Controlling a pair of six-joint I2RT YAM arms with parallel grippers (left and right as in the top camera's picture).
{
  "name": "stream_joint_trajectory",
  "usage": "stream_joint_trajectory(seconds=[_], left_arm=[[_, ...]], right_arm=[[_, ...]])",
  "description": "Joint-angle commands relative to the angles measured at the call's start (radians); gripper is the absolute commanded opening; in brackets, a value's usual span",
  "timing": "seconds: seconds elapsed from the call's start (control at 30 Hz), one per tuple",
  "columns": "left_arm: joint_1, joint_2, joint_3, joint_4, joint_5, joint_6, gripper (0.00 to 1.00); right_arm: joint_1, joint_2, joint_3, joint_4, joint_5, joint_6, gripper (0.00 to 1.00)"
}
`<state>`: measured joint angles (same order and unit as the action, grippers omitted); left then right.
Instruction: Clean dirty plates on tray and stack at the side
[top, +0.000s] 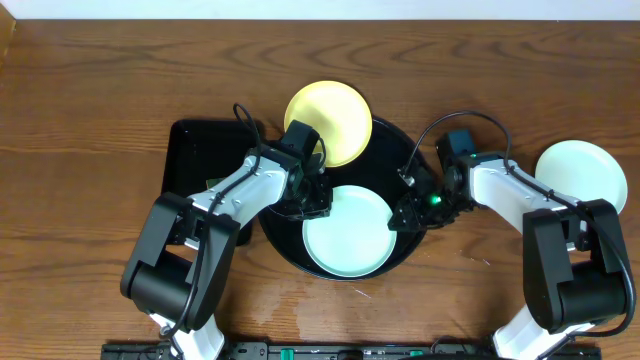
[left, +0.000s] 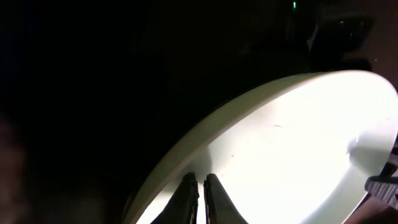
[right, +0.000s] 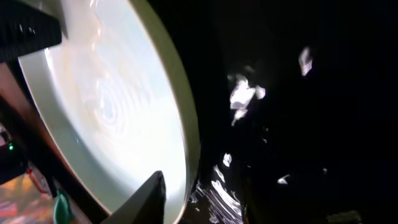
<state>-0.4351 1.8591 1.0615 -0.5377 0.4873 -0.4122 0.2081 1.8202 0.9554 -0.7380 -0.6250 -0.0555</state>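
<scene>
The round black tray (top: 275, 232) holds a mint-white plate (top: 348, 235) lying flat. A pale yellow plate (top: 328, 120) rests over the tray's far rim. A second mint-white plate (top: 582, 175) lies on the table at the right. My left gripper (top: 318, 200) is at the tray plate's left edge; in the left wrist view its fingers (left: 202, 190) are shut, empty, over the plate (left: 292, 149). My right gripper (top: 408, 213) is at the plate's right edge. One finger (right: 152, 196) lies inside the plate's rim (right: 186, 124); the other is hidden in the dark.
A smaller rectangular black tray (top: 195, 150) lies left of the round tray, under my left arm. Both arms reach in from the front edge. Bare wooden table shows at the back and on the far left.
</scene>
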Motion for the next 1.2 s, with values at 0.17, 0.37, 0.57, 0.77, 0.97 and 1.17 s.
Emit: stream_joint_trajectory(seconds=[0.17, 0.37, 0.57, 0.77, 0.97, 1.17], left_arm=[[-0.005, 0.024, -0.01, -0.002, -0.006, -0.001, 0.08], [-0.012, 0.024, -0.01, -0.002, 0.0, -0.001, 0.08], [-0.021, 0.024, -0.01, 0.002, -0.001, -0.001, 0.08], [-0.022, 0.024, -0.01, 0.003, 0.0, -0.001, 0.08], [-0.006, 0.008, 0.031, -0.053, 0.003, 0.01, 0.25], [0.053, -0.104, 0.087, -0.139, 0.002, 0.049, 0.41]], right_arm=[[0.082, 0.031, -0.004, 0.077, 0.007, 0.025, 0.41], [0.14, 0.085, -0.004, 0.119, 0.008, 0.026, 0.22], [0.128, 0.087, -0.003, 0.123, 0.023, 0.026, 0.01], [0.103, 0.082, 0.0, 0.126, 0.036, 0.037, 0.01], [0.1, 0.012, 0.014, 0.113, 0.195, 0.044, 0.01], [0.101, -0.14, 0.014, 0.114, 0.393, 0.063, 0.01]])
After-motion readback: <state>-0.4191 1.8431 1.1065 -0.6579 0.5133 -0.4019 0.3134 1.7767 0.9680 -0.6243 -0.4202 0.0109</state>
